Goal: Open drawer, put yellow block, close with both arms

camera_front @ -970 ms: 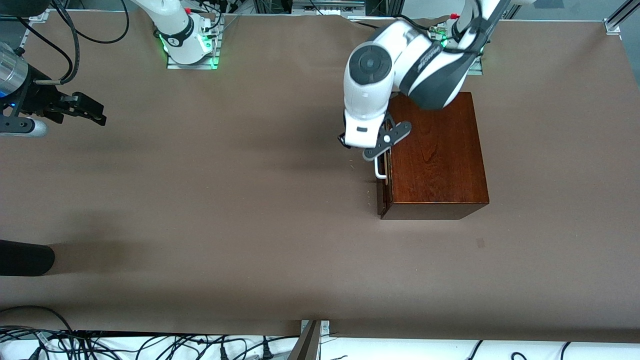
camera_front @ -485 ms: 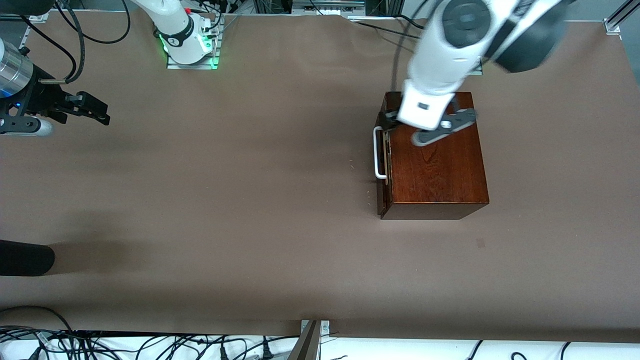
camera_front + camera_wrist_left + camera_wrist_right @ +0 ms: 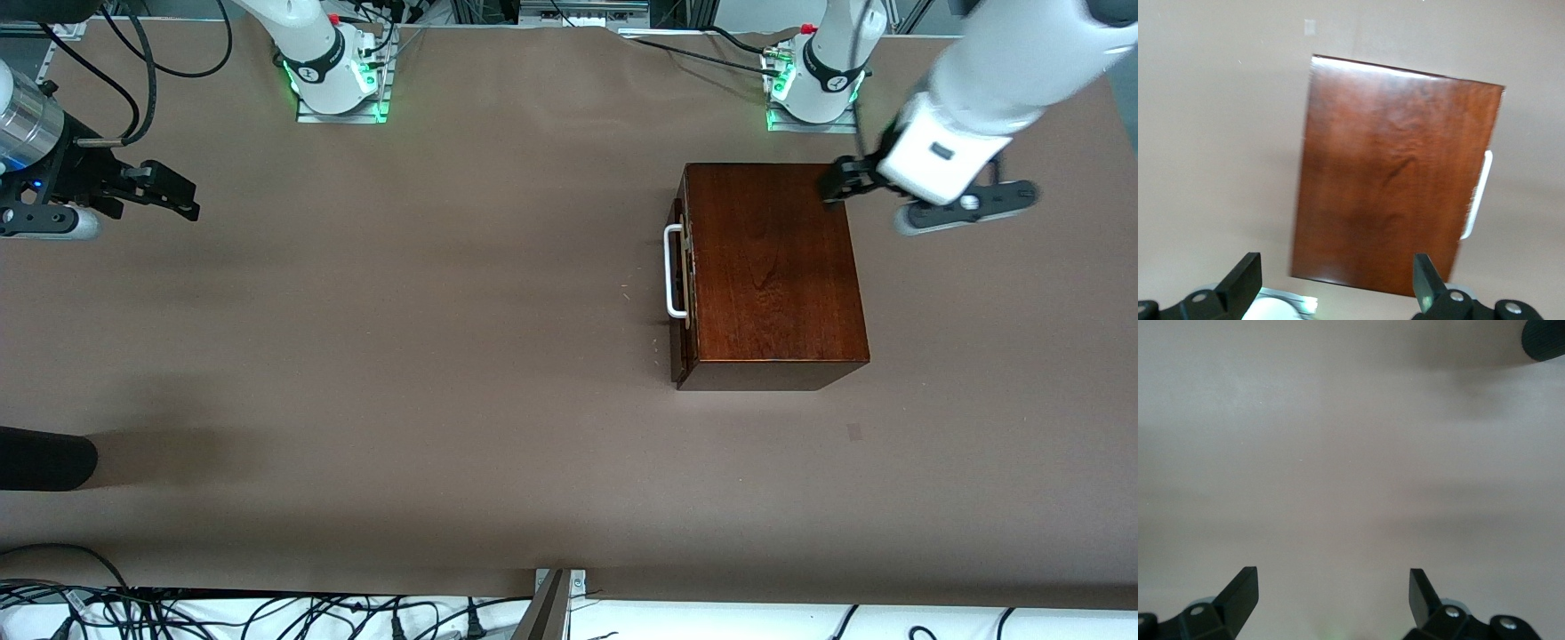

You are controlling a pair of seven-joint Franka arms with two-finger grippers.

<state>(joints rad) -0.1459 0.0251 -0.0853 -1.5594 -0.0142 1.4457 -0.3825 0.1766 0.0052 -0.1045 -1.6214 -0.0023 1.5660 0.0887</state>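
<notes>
With the drawer (image 3: 683,293) shut, both the left gripper (image 3: 840,182) and the right gripper (image 3: 173,191) hung wide and empty, so a careless swing could have clipped the box (image 3: 773,267).

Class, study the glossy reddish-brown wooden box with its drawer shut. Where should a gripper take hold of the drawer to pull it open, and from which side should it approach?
Grip the white U-shaped handle on the drawer front of the glossy reddish-brown wooden box, around its long middle bar. It stands off the front, leaving a gap for a finger. Approach from the front, which faces the right arm's end of the table, probably fingers straddling the bar.
</notes>
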